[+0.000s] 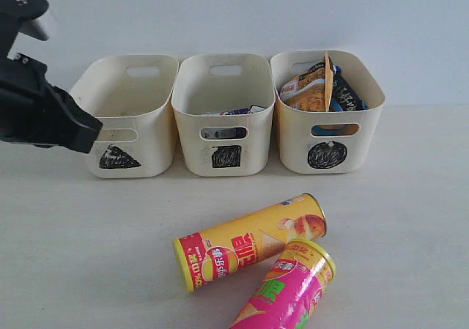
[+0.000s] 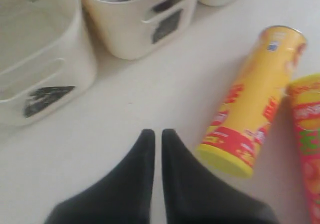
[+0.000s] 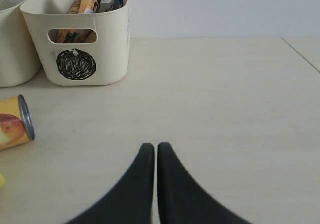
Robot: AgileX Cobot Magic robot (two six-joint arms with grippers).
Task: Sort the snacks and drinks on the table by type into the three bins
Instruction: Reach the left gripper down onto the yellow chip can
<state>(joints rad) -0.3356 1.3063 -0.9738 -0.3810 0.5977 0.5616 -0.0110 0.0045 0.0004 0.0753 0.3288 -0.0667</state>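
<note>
Two snacks are left on the table (image 1: pixel 88 234). The yellow tube (image 1: pixel 249 242) lies on its side in the lower centre of the exterior view, and the pink tube (image 1: pixel 289 292) lies just below and to the right of it, running off the bottom edge. The pink tube's lidded end touches, or all but touches, the yellow tube's flank. The yellow tube's long axis runs from its plastic lid at lower left up to its metal base at upper right. In the top row, the circle bin (image 1: pixel 293 146) on the right holds the orange-brown bag (image 1: pixel 311 87) and the blue-black bag (image 1: pixel 346 94). The square bin (image 1: pixel 249 153) in the middle shows only a sliver of carton over its rim, and the triangle bin (image 1: pixel 150 127) on the left looks bare inside. The left gripper (image 2: pixel 156 131) has its black fingers pressed together around nothing. It hangs at the upper left of the exterior view beside the triangle bin, so the yellow tube lies down and to the right of it, lid end nearest. The right gripper (image 3: pixel 152 145) is also pinched together and empty. It is out of the exterior frame, and its own camera catches only the yellow tube's metal end at the edge. We judge the left arm better placed: it must part its fingers and come down across the tube's long axis, clear of the pink tube.
</note>
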